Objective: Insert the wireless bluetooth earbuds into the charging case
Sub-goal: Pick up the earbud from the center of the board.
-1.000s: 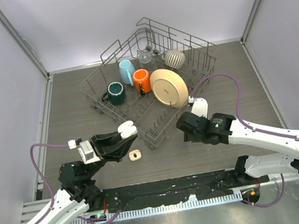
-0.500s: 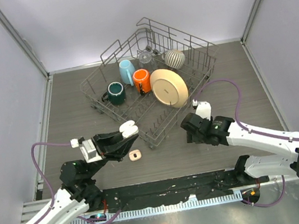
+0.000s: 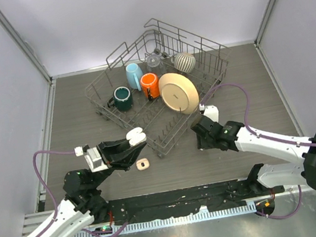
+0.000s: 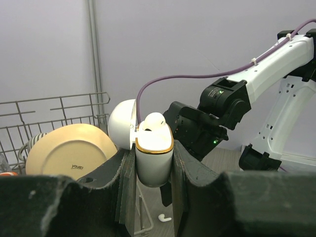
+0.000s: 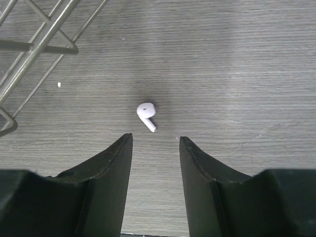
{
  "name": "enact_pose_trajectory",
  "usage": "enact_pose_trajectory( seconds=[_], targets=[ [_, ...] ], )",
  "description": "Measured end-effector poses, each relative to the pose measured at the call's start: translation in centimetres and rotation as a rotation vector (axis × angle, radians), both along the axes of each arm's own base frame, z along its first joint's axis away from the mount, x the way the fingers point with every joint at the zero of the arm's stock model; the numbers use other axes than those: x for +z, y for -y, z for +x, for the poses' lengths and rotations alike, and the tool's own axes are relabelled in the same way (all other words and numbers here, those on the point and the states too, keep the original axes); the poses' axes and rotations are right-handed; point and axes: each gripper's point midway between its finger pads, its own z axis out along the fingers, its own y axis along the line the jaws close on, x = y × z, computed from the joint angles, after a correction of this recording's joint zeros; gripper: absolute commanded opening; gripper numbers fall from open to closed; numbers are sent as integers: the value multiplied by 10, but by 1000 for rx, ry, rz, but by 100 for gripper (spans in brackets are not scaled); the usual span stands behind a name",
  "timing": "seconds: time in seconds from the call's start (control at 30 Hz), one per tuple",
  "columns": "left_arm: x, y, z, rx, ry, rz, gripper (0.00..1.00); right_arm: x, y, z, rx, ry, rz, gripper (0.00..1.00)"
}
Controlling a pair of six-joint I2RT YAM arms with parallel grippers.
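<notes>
Since a second ago our right arm has drawn its wrist in and brought the right gripper (image 5: 155, 140) down toward the dark wood-grain table (image 5: 247, 59), while the left arm has hardly stirred. Our left gripper (image 4: 153, 148) pinches the glossy white charging case with a gold rim (image 4: 154, 165), held up over the table's near-left part with its domed lid (image 4: 121, 123) swung open. One small glossy white earbud (image 4: 153, 121) already sits in the case. A second white earbud with a short stem (image 5: 146, 114) lies loose on the table, near the near-right side of the grey wire dish rack (image 5: 34, 44). It is just beyond the right fingers (image 5: 111, 163), which stand spread and touch nothing. We judge the task about half done: that loose earbud is yet to be picked up, carried across and seated in the case.
</notes>
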Motion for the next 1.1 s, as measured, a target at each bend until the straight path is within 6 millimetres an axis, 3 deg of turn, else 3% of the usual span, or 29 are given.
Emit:
enact_pose_trajectory(
  seconds=[0.5, 1.1],
  targets=[
    [-1, 1, 1, 0, -5, 5, 0, -29, -18, 8, 52, -36, 3, 43],
    [0, 1, 1, 0, -5, 5, 0, -38, -20, 20, 18, -4, 6, 42]
  ],
)
